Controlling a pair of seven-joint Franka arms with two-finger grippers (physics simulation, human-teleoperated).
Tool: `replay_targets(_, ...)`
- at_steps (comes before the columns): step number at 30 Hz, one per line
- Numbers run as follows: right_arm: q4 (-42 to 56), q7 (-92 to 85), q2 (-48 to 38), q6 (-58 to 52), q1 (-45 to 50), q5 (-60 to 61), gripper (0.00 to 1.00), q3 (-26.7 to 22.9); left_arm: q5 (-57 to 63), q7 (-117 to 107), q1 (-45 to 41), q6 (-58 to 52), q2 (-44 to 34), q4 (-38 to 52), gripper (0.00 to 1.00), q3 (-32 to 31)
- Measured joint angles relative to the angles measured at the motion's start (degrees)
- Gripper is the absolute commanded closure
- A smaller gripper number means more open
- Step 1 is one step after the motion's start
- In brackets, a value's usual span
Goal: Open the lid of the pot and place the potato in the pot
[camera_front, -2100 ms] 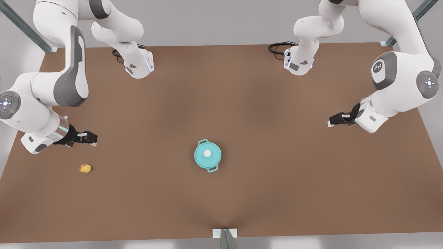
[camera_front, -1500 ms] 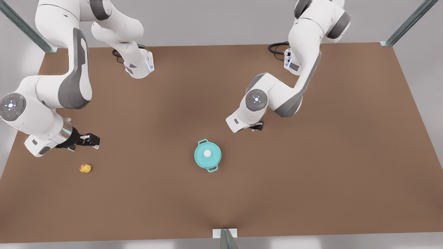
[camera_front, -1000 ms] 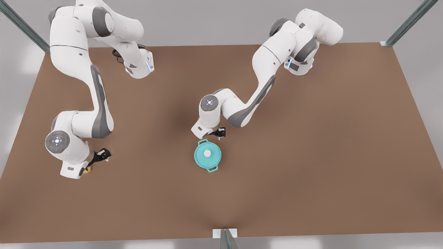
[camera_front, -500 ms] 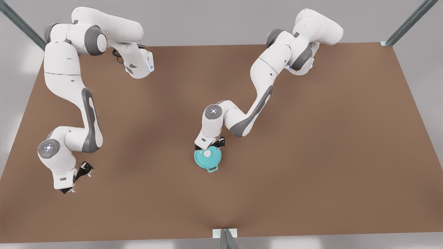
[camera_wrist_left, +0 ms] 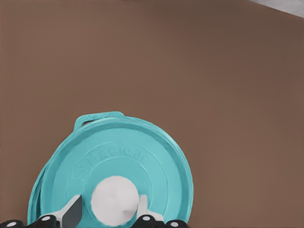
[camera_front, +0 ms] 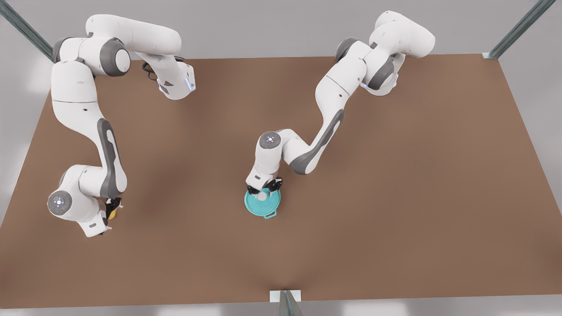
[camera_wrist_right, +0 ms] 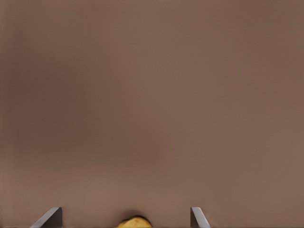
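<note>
In the lower middle of the front view, the pot lid [camera_front: 262,203] sits on the pot [camera_front: 270,214], of which one loop handle sticks out at the lower edge. The left tool [camera_front: 263,189] is at the upper edge of the lid, over the small white knob [camera_front: 262,197]. In the left wrist view the fingers [camera_wrist_left: 72,213] of this tool stand on both sides of the knob [camera_wrist_left: 114,200], very close to it, with the teal lid [camera_wrist_left: 142,156] spreading under them and a pot handle [camera_wrist_left: 99,118] showing beyond the rim. I cannot tell if the fingers already press the knob, so whether this tool is gripping or not is not clear.

At the lower left of the front view, the right tool [camera_front: 113,210] points down to the tabletop [camera_front: 395,197], and a bit of the yellow potato [camera_front: 112,213] shows just beside its dark fingers. In the right wrist view the two fingertips [camera_wrist_right: 49,217] are spread wide apart, so this tool is open, and the top of the potato [camera_wrist_right: 135,222] appears between them, not touching either one. The potato lies on the brown tabletop [camera_wrist_right: 152,95], well apart from the pot.

Farther back, at the upper part of the front view, both white arms rise to their bases at the far edge of the tabletop.
</note>
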Motion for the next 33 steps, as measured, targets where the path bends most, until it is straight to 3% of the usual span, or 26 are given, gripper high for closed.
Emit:
replay_targets(8,-1.86,-4.71,0.01,2.48,-1.63,-0.38,0.00,-0.49,-0.21,1.80,3.09,-5.72,-1.64,1.50,0.58,0.08)
replay_targets(14,-1.45,-7.34,0.97,5.53,-2.17,-1.15,0.00,-0.61,-0.43,9.90,18.24,-10.68,-0.25,1.46,0.57,-0.71)
replay_targets(15,-1.38,-7.71,1.38,5.94,-2.26,-1.26,0.00,-0.61,-0.45,11.39,19.65,-10.74,0.63,1.38,0.54,-0.87)
replay_targets(16,-1.34,-8.05,1.69,6.29,-2.34,-1.34,0.00,-0.61,-0.53,12.85,20.37,-10.73,1.24,1.33,0.13,-0.97)
replay_targets(17,-1.31,-8.38,2.00,6.59,-2.39,-1.42,0.00,-0.61,-0.71,14.30,20.76,-10.60,1.55,1.27,0.00,-1.06)
replay_targets(20,-1.15,-9.26,2.93,7.48,-2.97,-1.73,0.00,-0.64,-3.16,18.96,22.96,-12.47,-0.08,1.17,0.00,-1.39)
replay_targets(21,-1.14,-9.52,3.09,7.84,-3.13,-1.97,0.00,-0.67,-4.23,20.58,24.62,-14.78,-2.46,1.15,0.00,-1.86)
replay_targets(23,-1.10,-10.00,3.45,8.41,-3.46,-2.33,0.00,-0.69,-8.35,25.33,33.23,-25.03,-16.60,0.65,0.00,-2.39)
replay_targets(25,-1.08,-10.43,3.71,8.81,-3.60,-2.55,0.00,-0.70,-12.67,30.07,40.89,-32.48,-37.23,-14.47,0.00,-2.26)
replay_targets(26,-1.09,-10.63,3.81,8.97,-3.63,-2.62,0.00,-0.70,-14.06,31.93,41.63,-34.65,-42.17,-18.83,0.00,-2.69)
replay_targets(30,-1.07,-11.32,4.19,9.42,-3.66,-2.75,0.00,-0.70,-15.64,38.47,39.41,-40.10,-46.00,-19.58,0.00,-5.00)
replay_targets(33,-1.11,-11.74,4.40,9.80,-3.99,-2.79,0.00,-0.68,-9.35,42.56,32.58,-41.71,-46.13,-16.16,0.00,-5.31)
